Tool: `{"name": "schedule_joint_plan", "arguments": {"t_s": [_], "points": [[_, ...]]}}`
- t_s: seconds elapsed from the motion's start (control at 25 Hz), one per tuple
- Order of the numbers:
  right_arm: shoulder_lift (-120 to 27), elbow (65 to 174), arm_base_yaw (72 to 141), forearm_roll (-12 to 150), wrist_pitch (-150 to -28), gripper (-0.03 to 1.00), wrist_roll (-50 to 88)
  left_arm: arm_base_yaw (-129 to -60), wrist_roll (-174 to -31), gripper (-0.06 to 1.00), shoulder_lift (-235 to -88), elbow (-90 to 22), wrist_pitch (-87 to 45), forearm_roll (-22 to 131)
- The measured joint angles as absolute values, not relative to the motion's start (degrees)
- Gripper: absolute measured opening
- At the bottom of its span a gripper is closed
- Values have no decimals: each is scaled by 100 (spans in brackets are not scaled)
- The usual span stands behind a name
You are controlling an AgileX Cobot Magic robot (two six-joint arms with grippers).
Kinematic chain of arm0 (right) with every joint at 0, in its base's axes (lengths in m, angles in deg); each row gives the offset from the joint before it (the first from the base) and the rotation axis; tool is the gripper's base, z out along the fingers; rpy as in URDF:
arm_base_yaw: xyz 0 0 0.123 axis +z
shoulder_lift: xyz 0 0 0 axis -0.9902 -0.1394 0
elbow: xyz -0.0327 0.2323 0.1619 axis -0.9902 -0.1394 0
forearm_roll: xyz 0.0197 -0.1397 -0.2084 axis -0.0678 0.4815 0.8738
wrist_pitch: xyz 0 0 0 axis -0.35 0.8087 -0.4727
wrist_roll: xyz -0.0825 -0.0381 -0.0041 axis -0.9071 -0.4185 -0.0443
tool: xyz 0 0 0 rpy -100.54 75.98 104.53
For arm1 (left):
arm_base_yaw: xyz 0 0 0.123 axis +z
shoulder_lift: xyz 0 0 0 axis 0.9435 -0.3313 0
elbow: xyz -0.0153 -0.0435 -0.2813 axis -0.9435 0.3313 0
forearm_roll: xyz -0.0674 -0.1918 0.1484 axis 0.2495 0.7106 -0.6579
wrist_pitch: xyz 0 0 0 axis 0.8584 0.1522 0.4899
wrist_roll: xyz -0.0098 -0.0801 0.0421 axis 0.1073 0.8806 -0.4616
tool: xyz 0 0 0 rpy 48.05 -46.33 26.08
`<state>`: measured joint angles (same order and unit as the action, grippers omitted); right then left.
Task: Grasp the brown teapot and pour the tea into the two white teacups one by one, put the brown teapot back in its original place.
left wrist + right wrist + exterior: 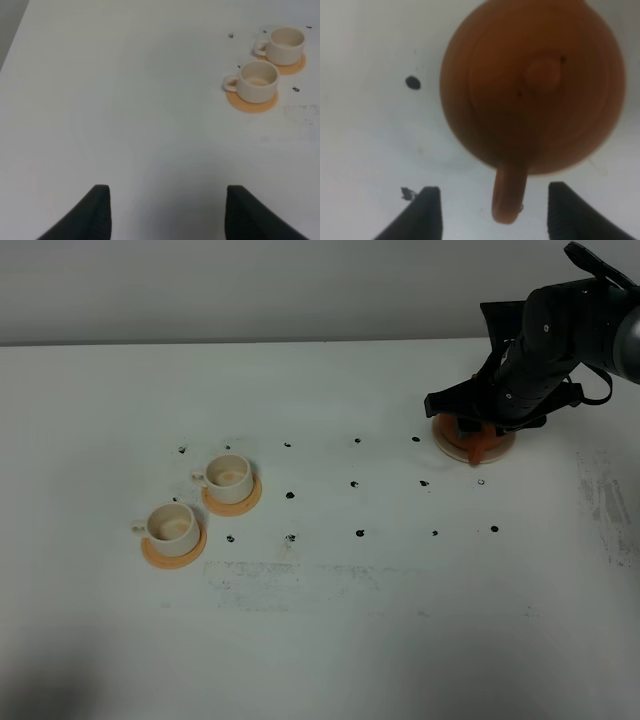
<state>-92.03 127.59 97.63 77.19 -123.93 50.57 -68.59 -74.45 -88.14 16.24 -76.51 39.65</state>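
The brown teapot (479, 444) stands on the pale beige coaster (449, 447) at the back right, mostly hidden under my right arm. In the right wrist view the teapot (530, 85) is seen from above, its side handle (509, 195) pointing into the gap of my open right gripper (490, 212), which hangs just above it and holds nothing. The two white teacups (228, 474) (170, 524) sit on orange saucers at the left. They also show in the left wrist view (258, 81) (286, 45). My left gripper (167, 215) is open and empty over bare table.
The white table (330, 620) carries a grid of small black dot marks (357, 533) between the cups and the teapot. The table's back edge meets a grey wall (250, 290). The left arm is out of the exterior high view.
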Motion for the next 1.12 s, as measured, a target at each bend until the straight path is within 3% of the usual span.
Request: {"name": "schedule_joint_plan", "arguments": {"t_s": [0.32, 0.56, 1.12], "points": [[-9548, 13247, 9858, 8129, -13203, 45, 5352, -6859, -7445, 50, -8814, 1624, -7651, 3965], [-9554, 13316, 10099, 8156, -13263, 45, 5406, -6859, -7445, 50, -8814, 1624, -7651, 3965], [-9571, 13352, 9875, 8135, -13119, 45, 5560, -6859, -7445, 50, -8814, 1624, -7651, 3965]]}}
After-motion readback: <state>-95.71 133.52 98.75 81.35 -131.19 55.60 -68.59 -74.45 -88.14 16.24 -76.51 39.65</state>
